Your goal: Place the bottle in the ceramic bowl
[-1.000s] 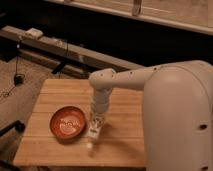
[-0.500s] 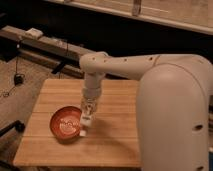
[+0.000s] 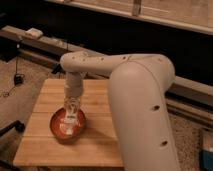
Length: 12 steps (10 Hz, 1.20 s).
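On the wooden table (image 3: 100, 145) sits one bowl (image 3: 56, 126), red-orange, round and shallow, toward the table's left-front part. One bottle (image 3: 70, 121), pale and slim, shows over the bowl's inside, its length running from the gripper down toward the bowl's middle. Whether the bottle rests on the bowl's floor or hangs just above it cannot be told. One arm (image 3: 135, 95), white and thick, bends from the right side across the table and ends in one gripper (image 3: 73, 106), which points down right above the bowl, at the bottle's upper end. Whether the gripper clasps the bottle or has let go cannot be told. Whitish patches show on the bowl's inside beside the bottle. Beyond the table a long low rail (image 3: 45, 42) runs across the dark floor, with one small pale box (image 3: 34, 33) on it at the left. One dark cable (image 3: 15, 80) trails over the floor left of the table.
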Available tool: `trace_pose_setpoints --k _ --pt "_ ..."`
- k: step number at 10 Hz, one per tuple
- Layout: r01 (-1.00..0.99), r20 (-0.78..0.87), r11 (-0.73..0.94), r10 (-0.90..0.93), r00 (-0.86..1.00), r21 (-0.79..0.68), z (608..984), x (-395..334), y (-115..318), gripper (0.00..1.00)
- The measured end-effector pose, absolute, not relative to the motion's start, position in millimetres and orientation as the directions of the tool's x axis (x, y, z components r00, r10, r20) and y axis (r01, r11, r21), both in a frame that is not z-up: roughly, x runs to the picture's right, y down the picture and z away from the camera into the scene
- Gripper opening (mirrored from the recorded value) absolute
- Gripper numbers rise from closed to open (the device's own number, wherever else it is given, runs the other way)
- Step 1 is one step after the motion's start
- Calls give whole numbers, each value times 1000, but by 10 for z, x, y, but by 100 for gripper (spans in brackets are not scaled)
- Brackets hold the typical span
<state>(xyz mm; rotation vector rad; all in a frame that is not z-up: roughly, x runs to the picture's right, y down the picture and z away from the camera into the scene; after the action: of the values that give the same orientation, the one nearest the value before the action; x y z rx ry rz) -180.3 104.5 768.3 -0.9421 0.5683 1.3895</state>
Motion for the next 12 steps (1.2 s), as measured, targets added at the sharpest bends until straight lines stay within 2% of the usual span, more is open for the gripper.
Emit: trace_pose_setpoints --k 3,5,12 --pt "-960 -823 -44 527 213 -276 7854 -2020 1237 64" --pt "-953 -816 -29 525 242 -302 7823 -2073 1204 79" --pt "-949 -807 -23 533 254 -314 7770 -2075 1141 80"
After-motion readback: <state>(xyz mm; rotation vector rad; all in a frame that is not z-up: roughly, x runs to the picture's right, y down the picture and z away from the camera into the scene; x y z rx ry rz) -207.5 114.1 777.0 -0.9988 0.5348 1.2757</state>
